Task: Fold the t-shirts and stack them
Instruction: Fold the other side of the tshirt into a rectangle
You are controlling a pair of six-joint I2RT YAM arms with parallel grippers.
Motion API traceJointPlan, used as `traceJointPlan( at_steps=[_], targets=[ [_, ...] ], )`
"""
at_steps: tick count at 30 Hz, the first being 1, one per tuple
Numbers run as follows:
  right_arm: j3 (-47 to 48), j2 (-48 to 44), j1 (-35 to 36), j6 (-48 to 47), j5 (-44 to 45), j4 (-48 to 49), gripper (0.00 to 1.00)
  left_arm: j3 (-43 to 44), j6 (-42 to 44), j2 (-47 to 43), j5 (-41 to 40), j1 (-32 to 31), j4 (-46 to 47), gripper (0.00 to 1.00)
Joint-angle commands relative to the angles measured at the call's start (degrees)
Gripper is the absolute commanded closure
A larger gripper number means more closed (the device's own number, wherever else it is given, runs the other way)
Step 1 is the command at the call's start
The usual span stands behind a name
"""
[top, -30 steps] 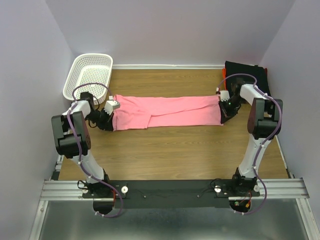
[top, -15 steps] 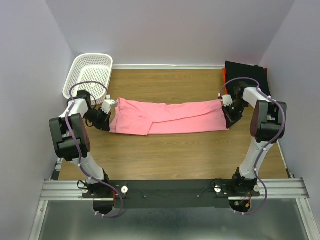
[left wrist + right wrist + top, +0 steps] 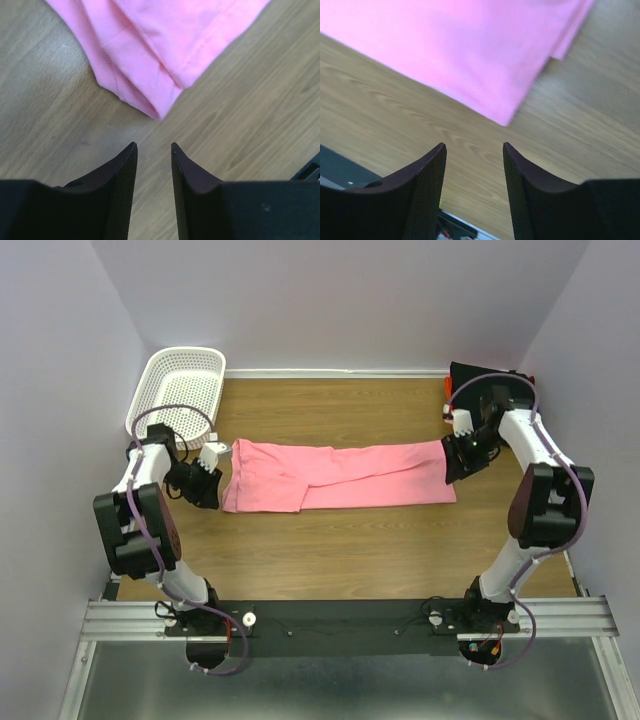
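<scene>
The pink t-shirt [image 3: 340, 475] lies on the wooden table as a long folded strip running left to right. My left gripper [image 3: 214, 484] is open just off its left end; the left wrist view shows the empty gripper [image 3: 152, 146] above bare wood, a short gap from the pink corner [image 3: 160, 45]. My right gripper [image 3: 452, 466] is open at the strip's right end; in the right wrist view the gripper [image 3: 473, 145] holds nothing and the pink edge [image 3: 470, 50] lies just beyond. A black t-shirt [image 3: 470, 375] sits at the back right with an orange-red t-shirt [image 3: 445, 388] peeking from under it.
A white lattice basket [image 3: 185, 352] stands in the back left corner, near the left arm. Purple walls close the table on three sides. The arms' base rail [image 3: 340, 625] runs along the near edge.
Both grippers were shut on the pink t-shirt's ends and have opened and let go. The strip came slightly nearer and now lies flat; both grippers have risen at its ends.
</scene>
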Motion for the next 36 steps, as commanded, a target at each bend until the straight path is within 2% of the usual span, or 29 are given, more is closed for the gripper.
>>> traceJointPlan(
  at_steps=[1,6,11,20,27,36],
  targets=[
    [1.0,-4.9,4.4,7.5,-10.8,1.6,0.44,-1.1,3.5,-6.0,5.3,-1.4,-3.8,0.59],
    [-1.8,-5.0,16.1,20.7,-15.9,12.8,0.50,-5.9,-0.3,-6.3,6.0,-7.5,0.4,0.59],
    [-4.8,-2.0,25.2,32.3,-18.5,26.8,0.52,-6.2,-3.1,-3.9,4.4,-9.4,4.3,0.60],
    [-5.6,4.2,41.0,48.0,-12.3,44.0,0.49,-4.1,-6.5,2.4,4.3,-9.9,9.1,0.59],
    [-4.2,9.5,44.1,55.8,-11.1,49.9,0.42,-3.2,-7.8,3.5,5.7,-9.8,10.0,0.59],
    [0.1,15.4,47.3,59.7,-13.6,51.4,0.45,-3.1,-7.6,4.0,6.8,-9.7,10.0,0.59]
  ],
)
